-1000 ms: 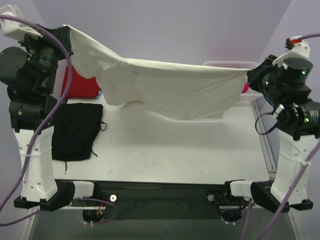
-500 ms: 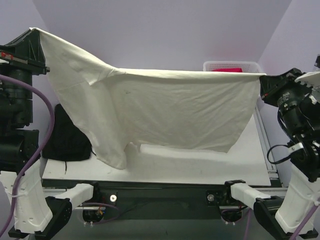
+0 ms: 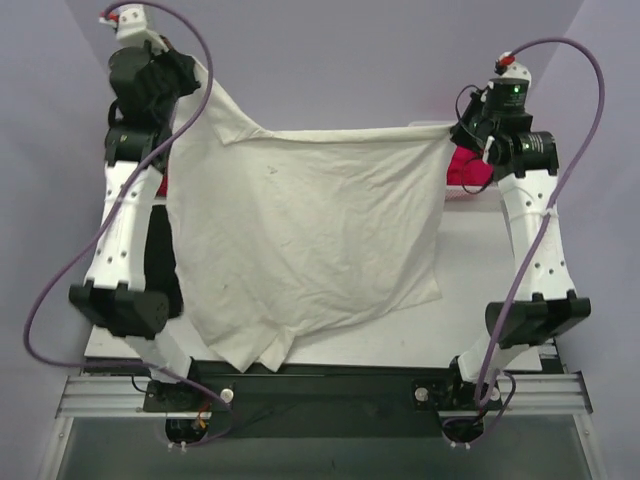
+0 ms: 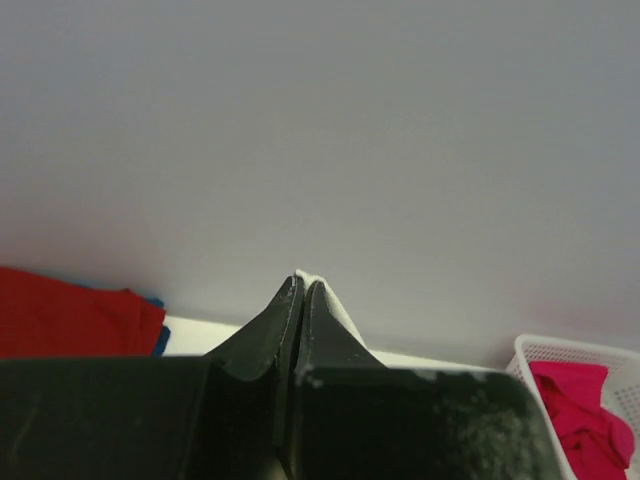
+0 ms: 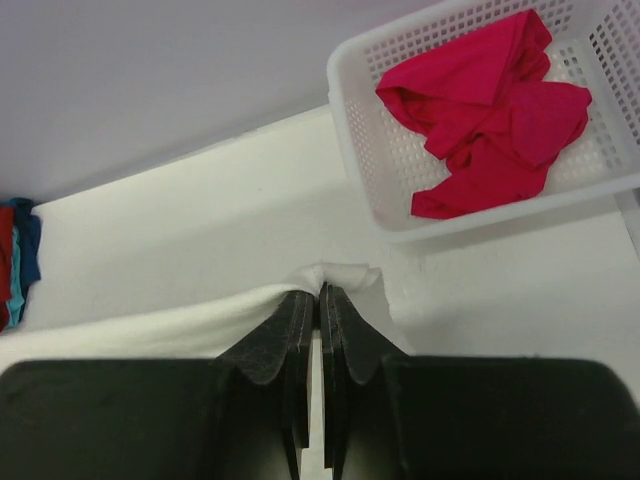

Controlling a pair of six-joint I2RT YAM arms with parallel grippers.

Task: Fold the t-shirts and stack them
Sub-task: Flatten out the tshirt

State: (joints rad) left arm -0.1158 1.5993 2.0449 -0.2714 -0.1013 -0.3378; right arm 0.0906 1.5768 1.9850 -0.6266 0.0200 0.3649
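Observation:
A large cream-white t-shirt (image 3: pixel 310 230) hangs spread between my two raised grippers, its lower hem draping over the table's near edge. My left gripper (image 3: pixel 190 72) is shut on its upper left corner; in the left wrist view (image 4: pixel 302 283) a sliver of white cloth shows at the fingertips. My right gripper (image 3: pixel 458 132) is shut on the upper right corner, with cloth bunched at the tips in the right wrist view (image 5: pixel 321 290). A magenta-pink shirt (image 5: pixel 490 105) lies in a white basket (image 5: pixel 370 170). A red shirt (image 4: pixel 70 320) lies at the far left on a blue one (image 4: pixel 157 335).
A black cloth (image 3: pixel 160 265) lies on the table's left side, mostly hidden behind the left arm and the hanging shirt. The white basket (image 3: pixel 470 190) stands at the far right corner behind the right gripper. The white table (image 3: pixel 480 300) shows on the right.
Both arms have come down and swung toward each other, carrying the cream shirt along. It now hangs taller and narrower, with its hem reaching the table's near edge.

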